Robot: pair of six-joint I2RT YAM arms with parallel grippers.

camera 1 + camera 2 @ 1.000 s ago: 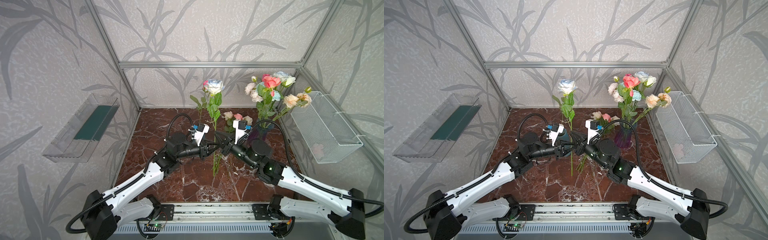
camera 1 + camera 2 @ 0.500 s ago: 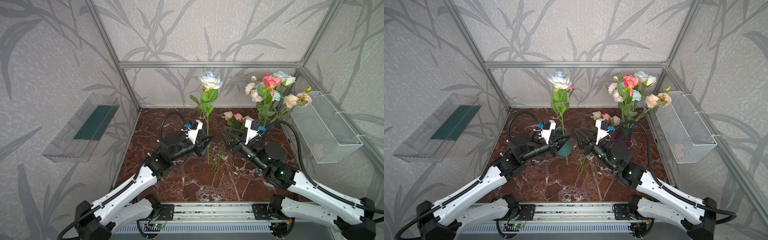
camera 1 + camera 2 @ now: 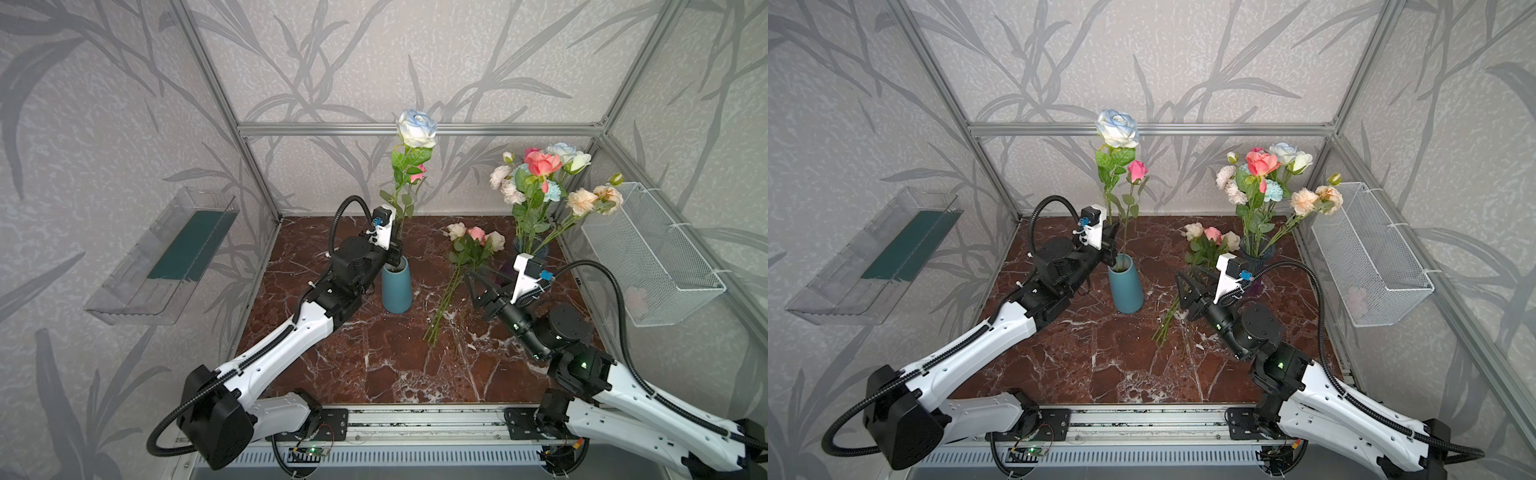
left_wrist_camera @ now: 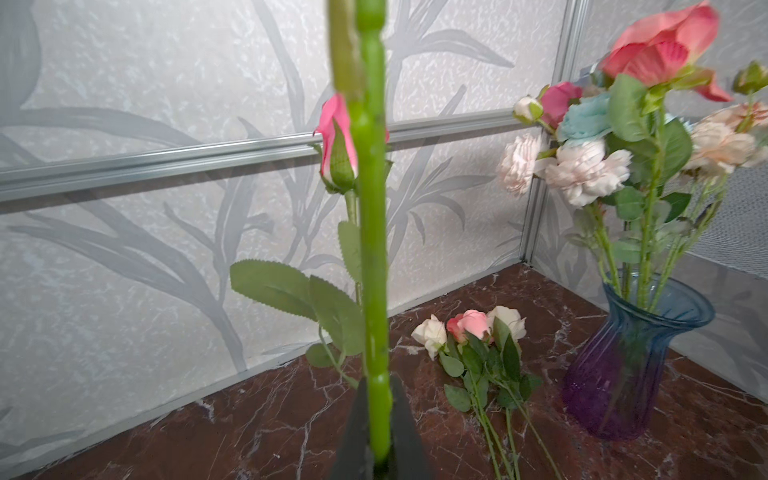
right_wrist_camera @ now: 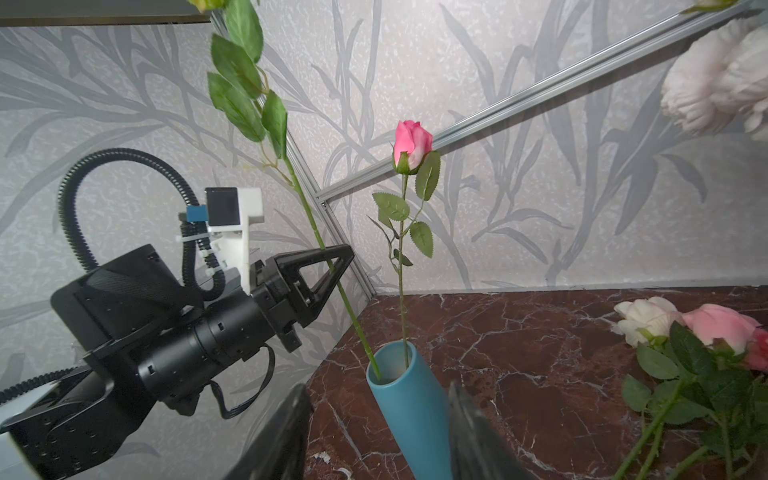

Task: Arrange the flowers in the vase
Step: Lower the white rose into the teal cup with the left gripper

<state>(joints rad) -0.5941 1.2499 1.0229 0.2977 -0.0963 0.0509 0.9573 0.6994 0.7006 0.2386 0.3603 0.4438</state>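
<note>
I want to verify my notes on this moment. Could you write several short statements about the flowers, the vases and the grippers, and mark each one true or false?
1. The left gripper is shut on the stem of the white-blue rose. True.
2. The teal vase holds only that rose. False: a pink rosebud also stands in it.
3. The right gripper grips a stem. False: it is open and holds nothing.
4. Loose flowers lie on the marble table. True.
5. The glass vase is empty. False: it holds a mixed bouquet.
</note>
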